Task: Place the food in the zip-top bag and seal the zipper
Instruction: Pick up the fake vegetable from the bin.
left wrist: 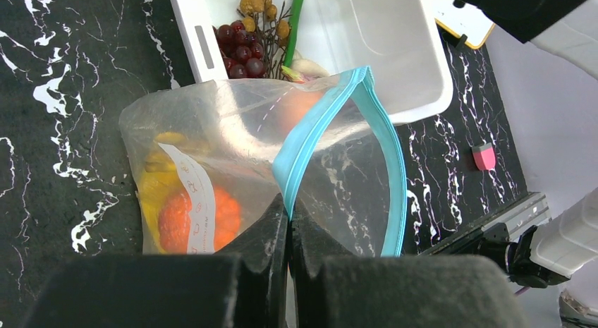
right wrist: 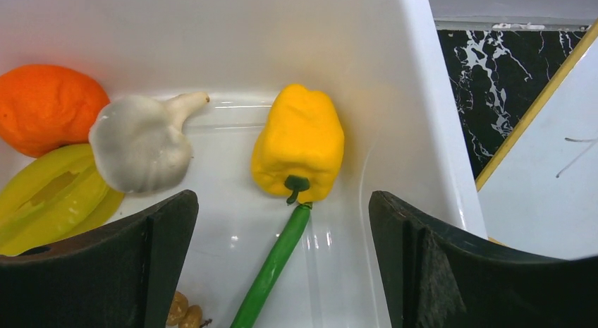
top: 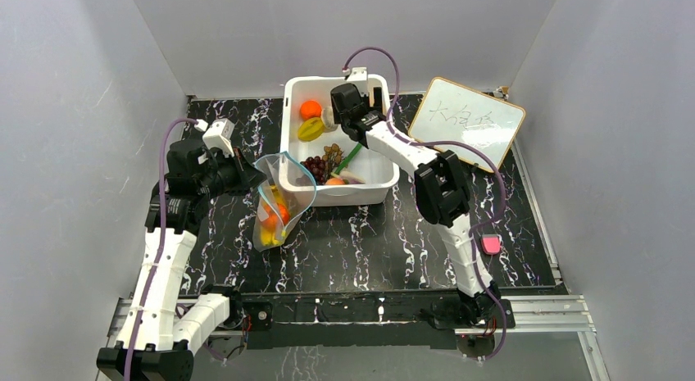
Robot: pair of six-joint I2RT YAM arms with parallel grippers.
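the black marbled desk [top: 369, 250] fills my overhead view. the white tub [top: 344, 192] sits toward its far edge, near the middle. a whiteboard [top: 467, 119] lies tilted toward the far right corner.

the bag [top: 288, 178] stands against the tub's near left corner, mouth gaping upward. its blue zipper [left wrist: 310, 141] is unsealed. my left gripper [left wrist: 289, 208] reaches in from the desk's left side. its fingers are pinched tight on the bag's mouth, where the zipper strips meet. the bag hangs out directly ahead of the fingertips. an orange [left wrist: 197, 219] and a yellow piece [left wrist: 151, 183] lie in its bottom.

my right gripper [right wrist: 282, 208] hangs over the far end of the tub, spread wide and holding nothing. the yellow pepper [right wrist: 300, 144] lies on the tub floor between the fingers, touched by neither. the garlic [right wrist: 141, 148], a second orange [right wrist: 46, 109] and a yellow fruit [right wrist: 49, 201] lie beside it. the green pod [right wrist: 271, 268] runs up to the pepper's stem. the grapes [left wrist: 240, 49] sit at the tub's near end.
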